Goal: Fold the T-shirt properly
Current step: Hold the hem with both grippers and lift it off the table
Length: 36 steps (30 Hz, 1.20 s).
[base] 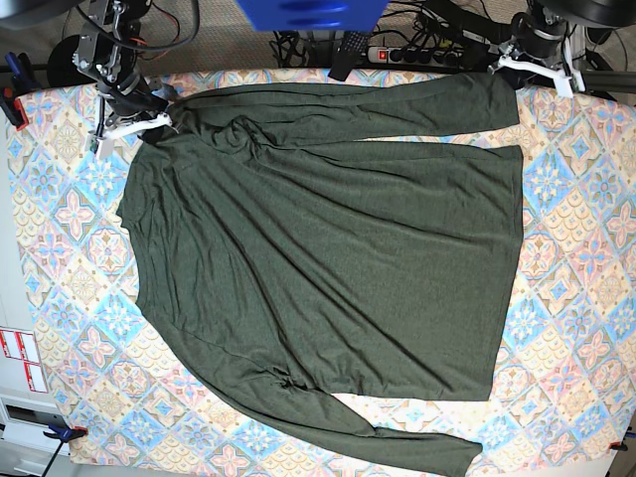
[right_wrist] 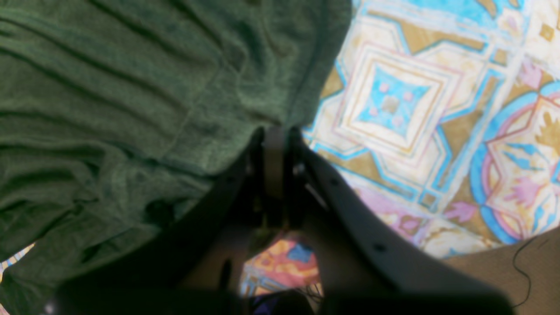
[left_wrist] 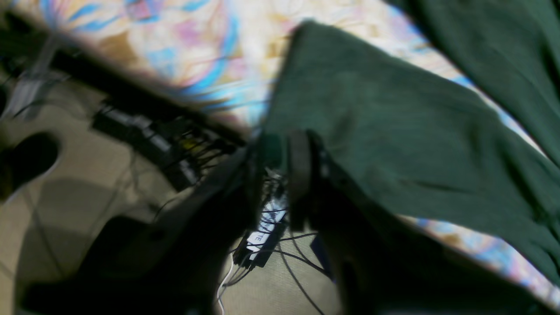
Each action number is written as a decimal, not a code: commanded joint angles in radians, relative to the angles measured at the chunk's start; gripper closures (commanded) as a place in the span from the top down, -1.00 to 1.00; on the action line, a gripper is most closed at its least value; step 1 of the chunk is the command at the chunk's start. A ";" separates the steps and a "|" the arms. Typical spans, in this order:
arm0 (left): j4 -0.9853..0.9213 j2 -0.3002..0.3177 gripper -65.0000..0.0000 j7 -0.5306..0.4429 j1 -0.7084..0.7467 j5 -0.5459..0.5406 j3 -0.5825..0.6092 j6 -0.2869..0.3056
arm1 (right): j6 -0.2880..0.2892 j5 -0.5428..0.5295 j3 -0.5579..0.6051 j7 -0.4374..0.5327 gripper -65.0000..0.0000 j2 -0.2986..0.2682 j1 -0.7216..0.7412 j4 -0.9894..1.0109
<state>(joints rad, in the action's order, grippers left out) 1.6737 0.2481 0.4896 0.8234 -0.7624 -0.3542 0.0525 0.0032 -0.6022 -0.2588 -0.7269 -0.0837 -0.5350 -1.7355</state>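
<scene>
Base view shows no readable writing. T-shirt (base: 338, 268), dark olive, plain and long-sleeved, lies spread and wrinkled across the patterned table (base: 576, 298). At ten o'clock the right gripper (base: 164, 114) pinches its shoulder edge. At one o'clock the left gripper (base: 532, 65) sits beside the sleeve end, jaws slightly parted.

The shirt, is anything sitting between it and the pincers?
Nothing visible. The right pincer is shut on the shirt edge, and the left pincer sits right at a sleeve end.
</scene>
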 commanded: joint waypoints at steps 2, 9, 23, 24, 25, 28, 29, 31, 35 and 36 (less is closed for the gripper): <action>0.009 -0.002 -0.48 -0.004 0.014 -0.004 -0.003 0.008 | 0.008 -0.005 0.000 0.013 -1.00 -0.009 -0.001 -0.017; -0.033 -0.002 -0.38 -0.004 0.014 -0.006 0.040 0.007 | 0.008 -0.005 0.000 0.013 -1.00 -0.009 0.000 -0.017; -0.071 0.029 0.02 -0.004 0.014 -0.007 0.043 0.008 | 0.008 -0.005 0.002 0.013 -1.00 -0.009 0.000 -0.017; -0.071 0.036 0.03 -0.004 0.015 -0.009 0.043 0.008 | 0.008 -0.005 0.002 0.013 -1.00 -0.009 0.000 -0.017; -0.062 0.052 0.03 -0.004 0.015 -0.010 0.043 0.008 | 0.008 -0.005 0.002 0.011 -1.00 -0.009 0.000 -0.017; -0.019 0.061 0.03 -0.004 0.034 -0.007 0.043 0.008 | 0.008 -0.005 0.002 0.011 -1.00 -0.009 0.000 -0.017; -0.004 0.061 0.03 -0.006 0.038 -0.006 0.040 0.008 | 0.008 -0.005 0.002 0.011 -1.00 -0.009 0.000 -0.017; 0.023 0.061 0.03 -0.006 0.038 -0.002 0.037 0.008 | 0.008 -0.005 0.002 0.011 -1.00 -0.009 0.000 -0.017; 0.023 0.063 0.03 -0.004 0.017 0.002 0.039 0.008 | 0.008 -0.005 0.003 0.011 -1.00 -0.008 0.000 -0.017; 0.021 0.063 0.03 -0.004 0.012 0.011 0.040 0.008 | 0.008 -0.005 0.003 0.011 -1.00 -0.008 0.000 -0.017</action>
<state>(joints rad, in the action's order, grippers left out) 1.6821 0.2993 0.4976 0.8276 -0.7509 -0.3096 0.0570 0.0029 -0.6025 -0.2543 -0.7300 -0.0837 -0.5346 -1.7355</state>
